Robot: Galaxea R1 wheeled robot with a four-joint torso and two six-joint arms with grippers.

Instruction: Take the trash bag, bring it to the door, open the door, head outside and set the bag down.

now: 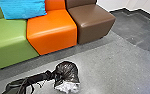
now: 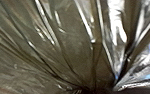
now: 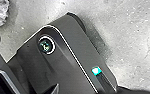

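1. Includes a wide, speckled grey floor (image 1: 121,67).
2. Shows joined green, orange and brown padded block seats (image 1: 52,30), backed by a bright blue cushion (image 1: 23,8).
3. Has a shiny black plastic trash bag (image 1: 68,71), crumpled white below, near the seats.
4. Shows the black left gripper (image 1: 54,74) closed on gathered bag folds.
5. Cannot tell the right gripper's opening or hold.
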